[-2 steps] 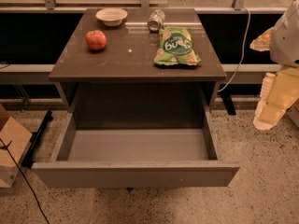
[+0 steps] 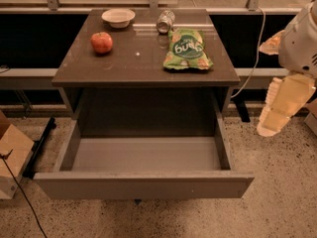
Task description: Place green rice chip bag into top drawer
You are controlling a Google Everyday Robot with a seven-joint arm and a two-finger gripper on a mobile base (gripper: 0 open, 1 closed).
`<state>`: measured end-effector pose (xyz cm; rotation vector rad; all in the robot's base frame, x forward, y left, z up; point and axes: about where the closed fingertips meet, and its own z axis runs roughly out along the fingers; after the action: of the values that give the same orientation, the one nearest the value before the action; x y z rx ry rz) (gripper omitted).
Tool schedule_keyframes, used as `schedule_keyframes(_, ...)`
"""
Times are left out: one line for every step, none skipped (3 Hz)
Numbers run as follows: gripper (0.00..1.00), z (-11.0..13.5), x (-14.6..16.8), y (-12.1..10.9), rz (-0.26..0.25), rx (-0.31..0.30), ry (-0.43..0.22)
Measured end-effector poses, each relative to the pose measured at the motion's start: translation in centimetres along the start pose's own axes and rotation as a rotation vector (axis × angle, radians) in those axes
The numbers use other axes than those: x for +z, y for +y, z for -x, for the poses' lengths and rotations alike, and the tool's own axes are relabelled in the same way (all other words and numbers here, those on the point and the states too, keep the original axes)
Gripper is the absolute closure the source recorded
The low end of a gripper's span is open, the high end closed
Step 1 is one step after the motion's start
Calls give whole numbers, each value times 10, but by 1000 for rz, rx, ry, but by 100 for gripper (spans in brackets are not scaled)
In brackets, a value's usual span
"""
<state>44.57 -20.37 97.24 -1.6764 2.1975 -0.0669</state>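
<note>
The green rice chip bag (image 2: 187, 49) lies flat on the right part of the dark table top (image 2: 133, 66), just in front of a silver can. The top drawer (image 2: 144, 183) is pulled wide open below the table top, and its grey inside shows nothing in it. My gripper (image 2: 280, 105) hangs at the right edge of the view, beyond the table's right side and well above the drawer's height. It is well apart from the bag and holds nothing that I can see.
A red apple (image 2: 101, 42) sits at the table's left. A white bowl (image 2: 118, 17) is at the back and a silver can (image 2: 165, 21) lies on its side. A cardboard box (image 2: 11, 155) and a cable lie on the floor at left.
My gripper has drifted slightly to the left. The bag, the drawer and the other things have not moved.
</note>
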Motion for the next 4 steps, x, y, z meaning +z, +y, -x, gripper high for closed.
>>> schedule_keyframes(0,26,15,-12,-22,29,-113)
schedule_keyframes(0,49,29,-32,-45,58,-218)
schedule_keyframes(0,65,46,-51,-51,88,-278)
schedule_keyframes(0,78,65,-71,-40,107,-313)
